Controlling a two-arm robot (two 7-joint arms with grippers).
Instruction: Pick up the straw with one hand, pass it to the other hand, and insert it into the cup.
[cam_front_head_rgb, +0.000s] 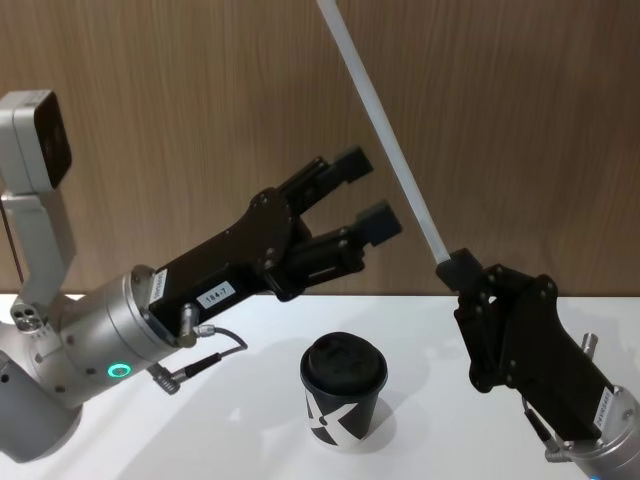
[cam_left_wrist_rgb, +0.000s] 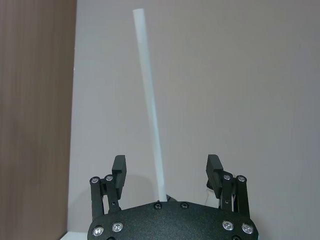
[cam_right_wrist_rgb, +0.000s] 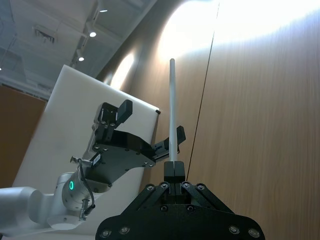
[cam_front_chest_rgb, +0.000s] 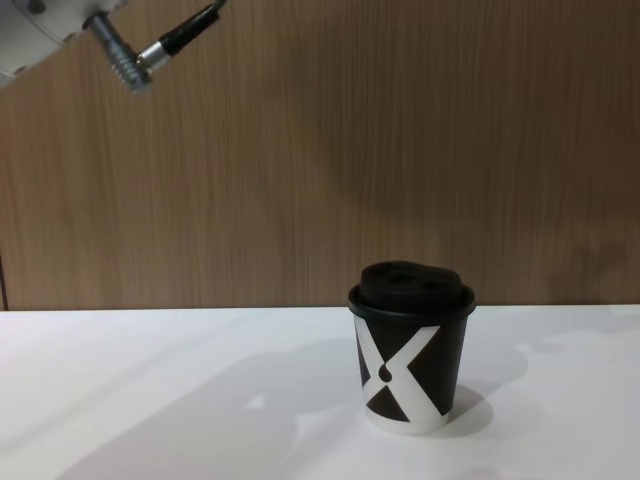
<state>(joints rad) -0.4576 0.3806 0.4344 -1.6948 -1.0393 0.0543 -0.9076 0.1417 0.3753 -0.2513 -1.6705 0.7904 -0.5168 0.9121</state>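
Our right gripper (cam_front_head_rgb: 460, 268) pinches the straw (cam_front_head_rgb: 385, 130) low, its long axis steeply upright, just ahead of our left gripper (cam_front_head_rgb: 365, 192), fingers (cam_front_head_rgb: 380, 222) spread wide.

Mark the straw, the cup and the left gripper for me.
straw (cam_front_head_rgb: 385, 135), head view, middle of its white shaft.
cup (cam_front_head_rgb: 345, 405), head view, front of its black wall.
left gripper (cam_front_head_rgb: 366, 192), head view, midway between its open fingers' tips.

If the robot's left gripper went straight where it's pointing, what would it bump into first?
Probably the straw. The open left gripper aims up at it, and its wrist view shows the straw lined up ahead of its opening. The right gripper holds the straw. The distance between them is unclear.
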